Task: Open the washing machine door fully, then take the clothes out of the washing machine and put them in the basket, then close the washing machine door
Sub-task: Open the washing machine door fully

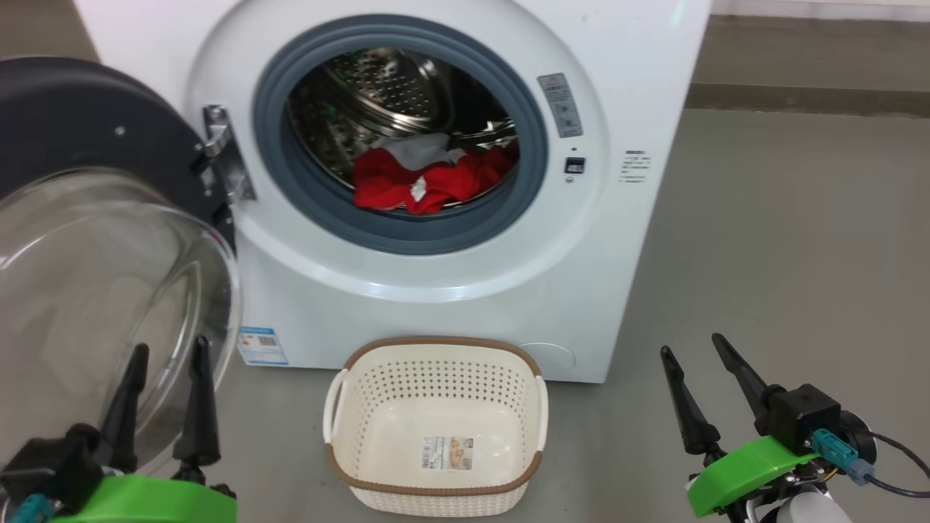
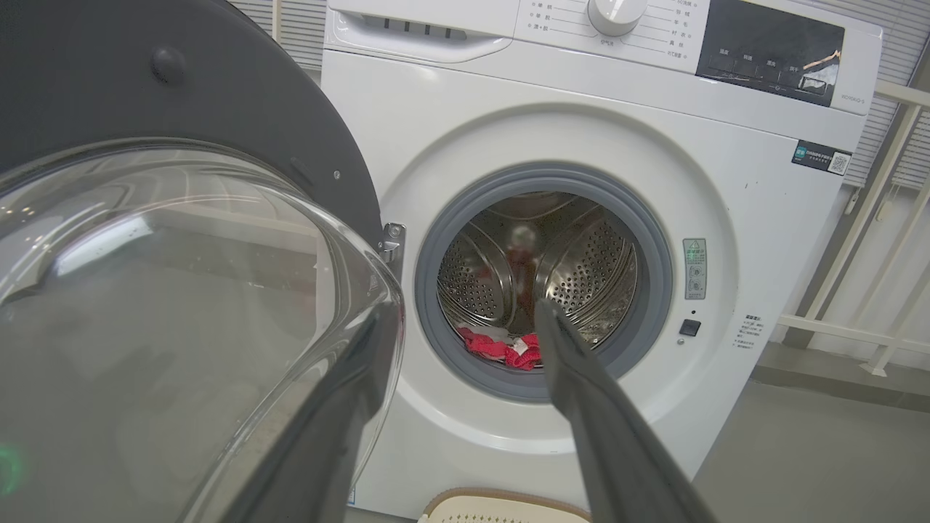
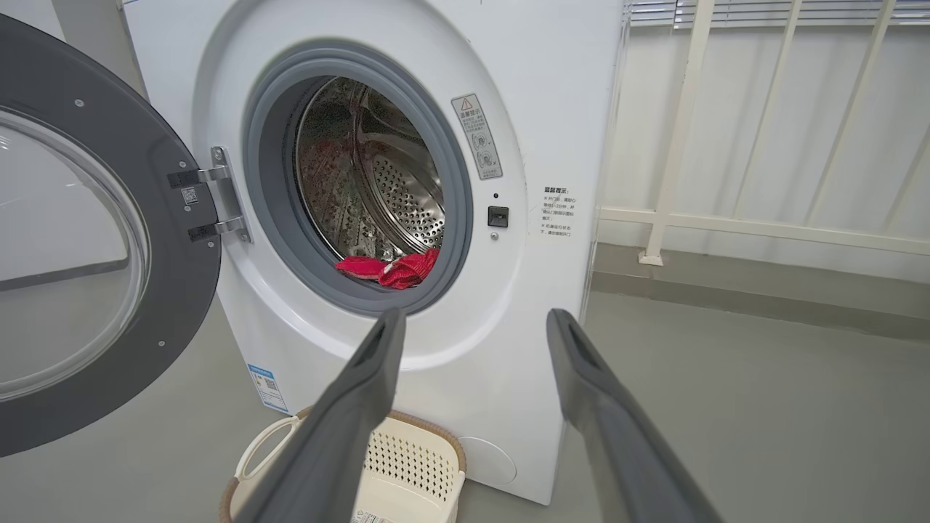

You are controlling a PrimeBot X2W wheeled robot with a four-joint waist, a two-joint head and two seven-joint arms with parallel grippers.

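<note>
Red clothes (image 1: pixel 429 181) with a pale grey piece: heaped at the front lip of the drum (image 1: pixel 385 87) in the washing machine (image 1: pixel 450 290). Door (image 1: pixel 87 145) stands wide (opening done, we judge). Basket (image 1: pixel 436 428) sits empty on the floor below. Left gripper (image 1: pixel 169 345) and right gripper (image 1: pixel 691 345) are both spread, holding nothing. Next we reach in for the heap.

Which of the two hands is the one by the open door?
The left hand: its open fingers show against the glass of the washing machine door. The right hand, also open, is over the floor right of the basket.
</note>
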